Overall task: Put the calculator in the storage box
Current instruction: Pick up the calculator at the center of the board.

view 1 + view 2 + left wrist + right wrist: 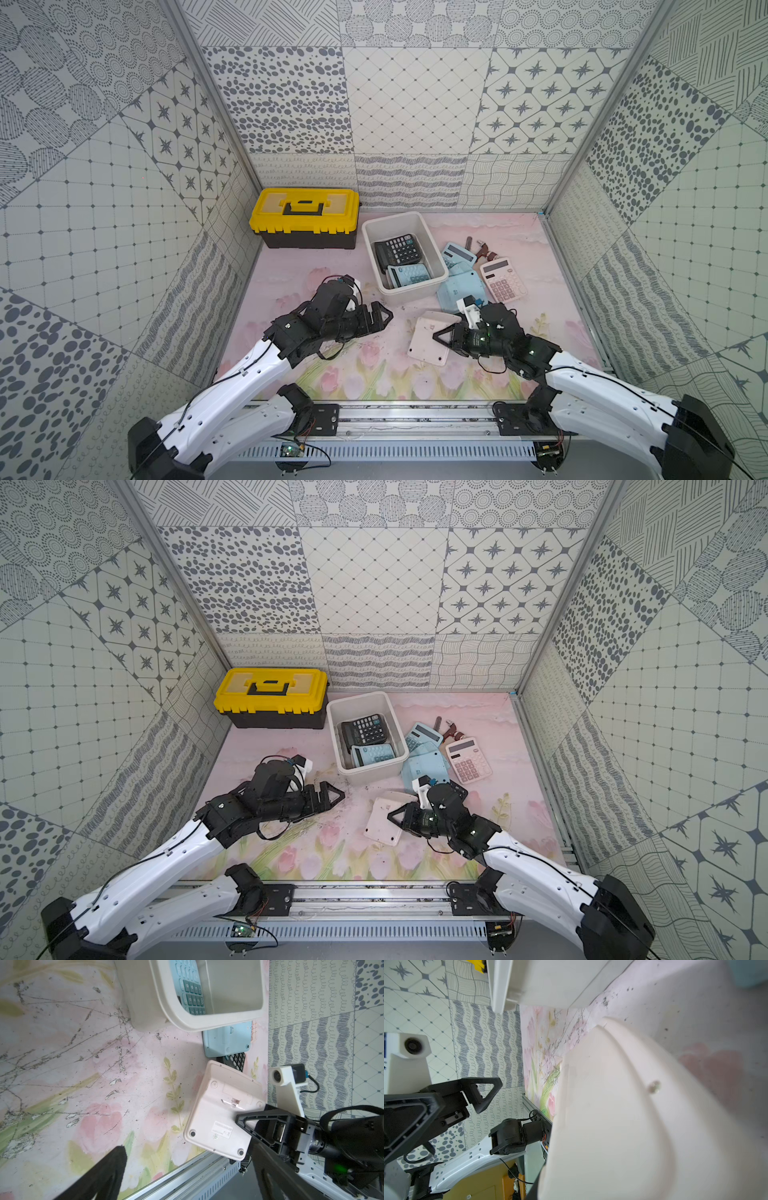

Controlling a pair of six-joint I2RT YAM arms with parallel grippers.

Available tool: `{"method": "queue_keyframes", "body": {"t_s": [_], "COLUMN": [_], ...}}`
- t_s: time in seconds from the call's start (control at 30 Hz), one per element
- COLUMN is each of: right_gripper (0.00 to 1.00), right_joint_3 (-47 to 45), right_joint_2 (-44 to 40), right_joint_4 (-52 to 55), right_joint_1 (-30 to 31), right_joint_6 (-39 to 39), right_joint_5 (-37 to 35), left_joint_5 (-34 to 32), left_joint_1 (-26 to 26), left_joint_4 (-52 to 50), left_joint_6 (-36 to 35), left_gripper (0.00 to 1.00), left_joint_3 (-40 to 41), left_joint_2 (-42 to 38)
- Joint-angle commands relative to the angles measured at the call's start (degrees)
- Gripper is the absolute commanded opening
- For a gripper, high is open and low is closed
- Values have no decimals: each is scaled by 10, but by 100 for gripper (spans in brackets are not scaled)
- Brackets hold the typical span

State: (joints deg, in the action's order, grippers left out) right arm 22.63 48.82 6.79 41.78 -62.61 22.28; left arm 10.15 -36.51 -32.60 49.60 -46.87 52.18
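The right end effector (439, 336) is pinched narrow on one edge of the pale calculator (426, 347). The calculator is turned face down, so its back with the little round feet shows in the left wrist view. It looks lifted a bit off the counter (332, 374), but that is hard to be sure of from above. It is near the front wall of the storage box (409, 291), not over it yet. The box already has a black calculator (397, 249) and a blue calculator (409, 274) inside. The left end effector (383, 319) is open wide and holds nothing. It hangs near the front of the box.

So the step in hand is the carry. Next, I think the left gripper must come to the calculator and close on it, and only then the right one lets go. If the calculator is then carried low, it could bump the wall and push the box.
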Motion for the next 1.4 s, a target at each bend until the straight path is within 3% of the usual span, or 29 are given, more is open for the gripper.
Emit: {"method": "queue_keyframes", "body": {"t_s": [0.0,0.23,0.4,0.67,0.87,1.2,1.37], "right_gripper": [15,15,16,11,0,0,0], "right_joint_3": [-8,27,67,124,139,130,127], "right_joint_2": [-41,-43,-2,68,81,90,82], "right_joint_4": [14,14,14,15,32,62,64], "right_joint_1": [-33,-108,-173,-245,-263,-265,-260], "right_joint_6": [0,-14,-16,-63,-121,-163,-170], "right_joint_5": [39,124,222,340,342,341,340], "left_joint_5": [-15,-81,-112,-225,-333,-442,-452], "left_joint_1": [-21,-94,-141,-258,-334,-372,-382], "left_joint_4": [-8,-33,-20,-21,-9,62,117], "left_joint_6": [-34,-138,-217,-356,-484,-647,-710], "left_gripper": [100,100,100,100,100,100,100], "left_joint_3": [-28,-99,-125,-166,-179,-165,-141], "left_joint_2": [21,33,42,93,153,214,222]}}
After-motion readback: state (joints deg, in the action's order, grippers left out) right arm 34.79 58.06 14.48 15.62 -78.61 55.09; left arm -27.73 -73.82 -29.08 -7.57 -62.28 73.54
